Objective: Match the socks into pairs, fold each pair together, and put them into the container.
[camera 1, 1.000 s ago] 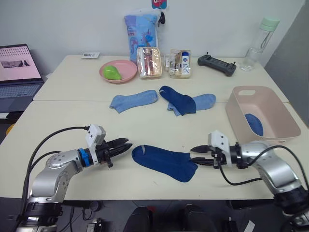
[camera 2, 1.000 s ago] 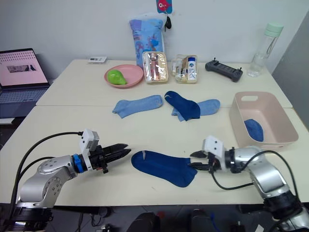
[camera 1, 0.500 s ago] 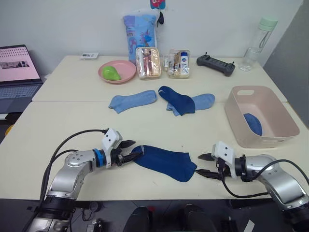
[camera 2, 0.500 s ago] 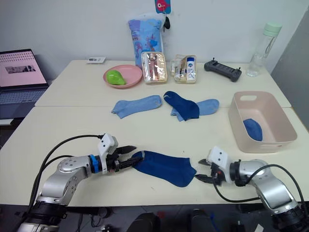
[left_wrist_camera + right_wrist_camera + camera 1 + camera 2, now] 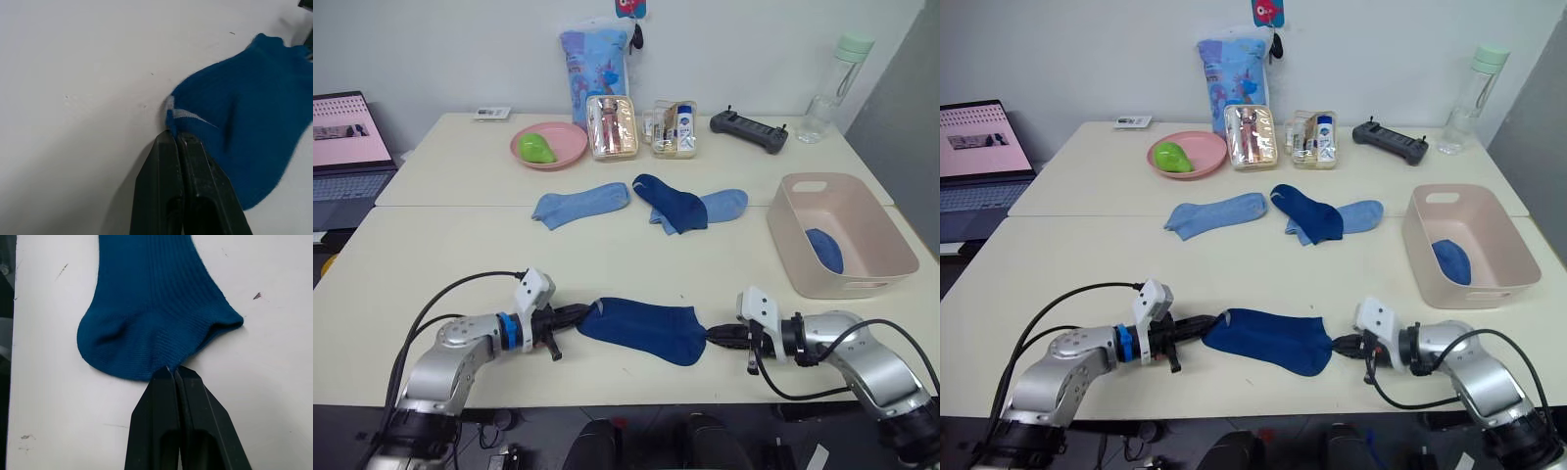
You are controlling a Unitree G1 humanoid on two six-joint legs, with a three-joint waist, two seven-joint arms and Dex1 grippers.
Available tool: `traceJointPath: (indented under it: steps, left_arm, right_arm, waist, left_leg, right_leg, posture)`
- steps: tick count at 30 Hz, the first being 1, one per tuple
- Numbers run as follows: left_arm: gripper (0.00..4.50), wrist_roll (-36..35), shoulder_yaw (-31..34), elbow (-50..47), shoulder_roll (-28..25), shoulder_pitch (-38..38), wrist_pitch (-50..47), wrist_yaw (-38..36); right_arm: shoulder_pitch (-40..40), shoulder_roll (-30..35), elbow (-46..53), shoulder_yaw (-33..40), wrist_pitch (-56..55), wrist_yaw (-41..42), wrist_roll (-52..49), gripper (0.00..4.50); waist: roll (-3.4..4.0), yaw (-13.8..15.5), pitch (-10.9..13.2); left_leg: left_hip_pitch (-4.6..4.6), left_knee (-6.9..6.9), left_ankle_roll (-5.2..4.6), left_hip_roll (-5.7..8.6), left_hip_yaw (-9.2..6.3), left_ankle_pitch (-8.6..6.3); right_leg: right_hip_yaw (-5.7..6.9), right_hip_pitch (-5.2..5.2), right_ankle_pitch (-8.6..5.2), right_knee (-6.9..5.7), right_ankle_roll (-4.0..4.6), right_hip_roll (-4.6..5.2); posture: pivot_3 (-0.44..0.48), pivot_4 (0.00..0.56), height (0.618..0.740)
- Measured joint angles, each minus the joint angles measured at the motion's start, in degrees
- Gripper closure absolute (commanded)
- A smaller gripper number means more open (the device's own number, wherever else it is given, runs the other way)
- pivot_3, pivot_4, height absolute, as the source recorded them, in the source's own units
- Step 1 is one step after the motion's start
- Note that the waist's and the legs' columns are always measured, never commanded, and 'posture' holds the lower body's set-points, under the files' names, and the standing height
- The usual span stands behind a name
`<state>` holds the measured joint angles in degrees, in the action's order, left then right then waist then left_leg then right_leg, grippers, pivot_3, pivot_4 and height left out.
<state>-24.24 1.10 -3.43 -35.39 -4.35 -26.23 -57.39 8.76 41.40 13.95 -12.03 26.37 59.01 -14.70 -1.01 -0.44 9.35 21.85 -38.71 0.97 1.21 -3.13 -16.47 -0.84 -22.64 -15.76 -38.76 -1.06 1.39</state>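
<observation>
A dark blue sock [image 5: 641, 326] lies flat near the table's front edge. My left gripper [image 5: 581, 313] is shut on its left end, and the pinched edge shows at the fingertips [image 5: 172, 137]. My right gripper [image 5: 711, 335] is shut on its right end, with the fabric at the tips of its fingers [image 5: 172, 373]. Farther back lie a light blue sock [image 5: 582, 204] and a second dark blue sock [image 5: 671, 203] that overlaps another light blue sock [image 5: 724, 205]. The pale pink container [image 5: 822, 284] stands at the right with something dark blue [image 5: 824, 249] inside.
Along the back stand a pink plate [image 5: 570, 157] with a green fruit, two clear pouches [image 5: 615, 126], a blue bag [image 5: 597, 64], a black controller [image 5: 749, 130] and a bottle [image 5: 825, 90]. A laptop [image 5: 347, 147] sits at the far left.
Both grippers, open half a second ago, have shut on the ends of the front dark blue sock. The right one moved in to the sock's right end.
</observation>
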Motion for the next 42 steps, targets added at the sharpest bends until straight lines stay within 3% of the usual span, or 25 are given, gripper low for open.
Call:
traceJointPath:
  steps: [8,15,17,19,24,25,27,30,33,39,42]
  left_arm:
    - [4.49,-6.13,1.94,-9.08,3.98,5.46,-8.95,6.44]
    - [4.49,-6.07,2.07,-10.17,4.43,6.34,-9.78,10.47]
    - [4.5,-5.98,2.07,-10.17,4.58,6.37,-9.35,10.8]
    - [4.1,-5.97,2.07,-10.07,5.07,6.32,-8.98,11.33]
    - [2.64,-5.81,2.11,-9.64,4.52,6.34,-7.07,10.53]
    - [2.3,-5.82,2.22,-9.56,4.43,6.35,-6.78,10.52]
    - [1.68,-5.76,3.37,-9.36,4.18,6.48,-5.82,10.69]
    - [1.68,-5.72,6.26,-9.35,3.5,6.1,-2.85,10.37]
    - [2.34,-4.3,5.78,-10.21,3.06,5.04,1.63,8.94]
    - [4.35,3.51,-1.72,-7.01,4.07,3.18,10.03,7.77]
    - [4.46,7.26,-4.82,-2.97,4.35,3.35,13.24,8.1]
  right_arm:
    - [11.89,3.28,-9.09,-1.65,-2.46,5.74,2.97,4.5]
    - [14.65,2.64,-15.83,-3.63,-6.58,8.55,5.54,4.5]
    - [15.02,2.63,-16.52,-3.63,-6.96,8.85,5.84,4.01]
    - [15.0,2.61,-16.52,-3.62,-6.96,9.13,5.86,3.42]
    - [14.16,2.55,-16.5,-2.59,-9.63,7.42,6.93,1.71]
    - [13.96,2.56,-16.45,-2.17,-9.79,7.13,6.84,1.69]
    - [13.04,2.56,-15.87,-0.05,-9.66,6.57,6.16,1.69]
    - [12.24,0.78,-12.23,4.22,-8.49,4.48,2.77,1.69]
    - [12.05,-2.6,-8.3,4.44,-7.68,2.83,0.82,2.33]
    - [7.84,-8.27,-7.37,-1.14,-9.16,-2.63,4.82,4.49]
    - [5.62,-8.29,-10.13,-1.82,-11.5,-4.35,7.1,4.5]
  waist:
    - [0.04,0.11,0.06]
    - [0.03,0.23,0.07]
    - [0.03,0.24,0.07]
    - [0.03,0.26,0.07]
    - [0.04,0.3,0.07]
    - [0.04,0.3,0.07]
    - [0.04,0.31,0.07]
    - [0.04,0.22,0.08]
    - [0.04,0.26,0.08]
    - [0.04,0.42,0.08]
    - [0.05,0.36,0.08]
  left_leg:
    - [0.01,0.0,0.0,0.01,-0.02,0.0]
    - [0.01,0.0,0.0,0.02,0.01,0.0]
    - [0.01,0.01,0.0,0.02,-0.01,0.0]
    - [0.02,0.01,0.0,0.02,-0.01,0.0]
    - [0.01,0.01,0.0,0.02,0.0,0.0]
    - [0.01,0.01,0.0,0.02,0.0,0.0]
    - [0.02,0.01,0.0,0.02,-0.01,0.0]
    - [0.02,0.02,0.0,0.0,-0.01,0.0]
    - [0.03,0.03,0.01,0.0,-0.01,0.0]
    - [0.06,0.03,0.01,0.05,0.01,-0.01]
    - [0.05,0.03,0.01,0.05,0.02,0.0]
  right_leg:
    - [0.03,0.0,0.0,0.02,0.0,0.02]
    - [-0.01,0.01,0.0,0.03,0.02,0.02]
    - [0.01,0.01,0.0,0.03,0.02,0.02]
    - [0.01,0.01,0.0,0.03,0.02,0.02]
    - [0.0,0.01,0.0,0.03,0.02,0.02]
    - [0.01,0.01,0.0,0.03,0.02,0.02]
    - [0.01,0.0,0.0,0.03,0.02,0.02]
    - [0.0,-0.01,0.0,0.02,0.02,0.02]
    - [0.01,0.0,0.0,0.04,0.02,0.02]
    - [-0.01,0.01,0.0,0.12,0.02,0.05]
    - [0.0,0.01,0.0,0.12,0.02,0.05]
  posture:
    - [0.0,0.15,0.74]
    - [0.0,0.15,0.74]
    - [0.0,0.15,0.74]
    - [0.0,0.15,0.74]
    - [0.0,0.15,0.74]
    - [0.0,0.15,0.74]
    - [0.0,0.15,0.74]
    - [0.0,0.15,0.74]
    - [0.0,0.15,0.74]
    - [0.0,0.15,0.74]
    - [0.0,0.15,0.74]
